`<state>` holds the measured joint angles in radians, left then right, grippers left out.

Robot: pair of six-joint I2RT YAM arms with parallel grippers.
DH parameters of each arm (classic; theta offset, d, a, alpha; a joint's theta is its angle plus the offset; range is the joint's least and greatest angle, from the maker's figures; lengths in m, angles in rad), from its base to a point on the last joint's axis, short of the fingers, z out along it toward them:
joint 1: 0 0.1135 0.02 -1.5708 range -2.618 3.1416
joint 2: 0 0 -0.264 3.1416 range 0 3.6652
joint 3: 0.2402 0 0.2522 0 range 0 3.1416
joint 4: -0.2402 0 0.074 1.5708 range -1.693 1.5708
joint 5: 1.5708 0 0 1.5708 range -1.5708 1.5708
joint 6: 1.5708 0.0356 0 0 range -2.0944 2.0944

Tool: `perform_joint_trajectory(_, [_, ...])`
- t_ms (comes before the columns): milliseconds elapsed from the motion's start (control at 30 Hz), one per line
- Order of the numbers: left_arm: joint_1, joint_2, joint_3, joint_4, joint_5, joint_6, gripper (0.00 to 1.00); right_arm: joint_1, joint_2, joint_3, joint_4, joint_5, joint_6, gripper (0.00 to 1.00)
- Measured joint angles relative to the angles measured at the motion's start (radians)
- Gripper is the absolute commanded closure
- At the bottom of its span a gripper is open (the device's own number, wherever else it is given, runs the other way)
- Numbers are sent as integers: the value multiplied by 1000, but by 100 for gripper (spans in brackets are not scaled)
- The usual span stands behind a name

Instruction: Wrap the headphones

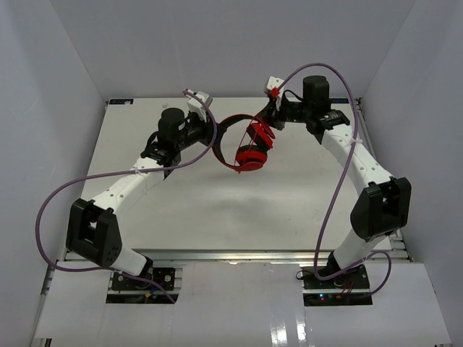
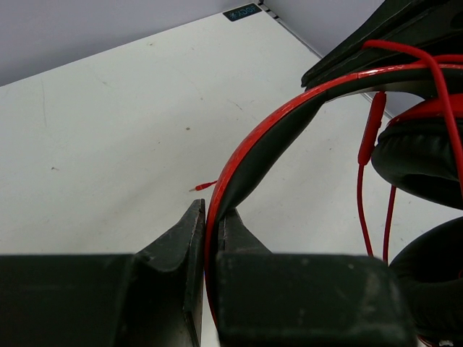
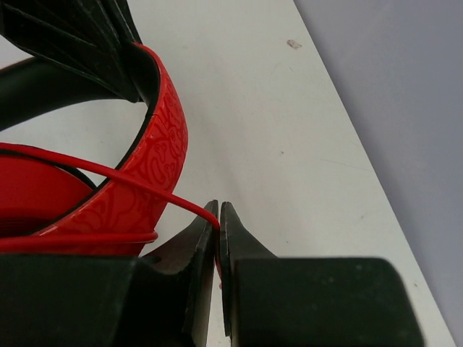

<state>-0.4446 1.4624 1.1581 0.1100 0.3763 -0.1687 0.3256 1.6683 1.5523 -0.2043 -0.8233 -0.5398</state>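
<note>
1. Surface (image 1: 217, 217): white. The work sits toward its far edge, roughly midway between its left and right edges.
2. Headphones (image 1: 249, 144): red, hung between the two arms and apparently clear of the surface. Judged mid-wrap; the number of loops laid cannot be read.
3. Headband (image 2: 246, 159): the left fingers (image 2: 184, 246) are closed narrow with the band clamped between them. This grip is the anchor. It should be rigid and square, with no roll of the band while the other arm circles.
4. Ear cups (image 1: 252, 157): to the right of the band, at its open end. Loops are best routed where the cups stop them sliding off.
5. Cord (image 3: 108, 174): thin and red. The right fingers (image 3: 239, 246) are pinched nearly shut on it at their very tips, and it runs from there across the band's outer face.
   - Tension should be light and even: too hard may twist the band in the clamp or pull the cord from the tips, and too slack lets loops drop.
   - The path should pass clear of the left fingers.
6. Inline remote (image 2: 372, 130): a stiff red piece on the cord beside the ear pad. It will likely not bend, so lay it flat along the band.
</note>
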Motion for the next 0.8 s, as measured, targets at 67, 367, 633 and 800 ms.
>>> perform_joint_trajectory(67, [0,-5,21,-15,6,-10,100,-5,2,-9,41,-40,40,88])
perform_joint_trajectory(367, [-3,-32,96,-35,58,-91,100,-13,39,-34,242,-174,276,84])
perform_joint_trajectory(633, [-4,-32,116,-19,108,-195,100,-17,41,-105,407,-234,459,82])
perform_joint_trajectory(800, [-4,-32,127,-13,109,-242,100,-18,41,-158,527,-262,572,82])
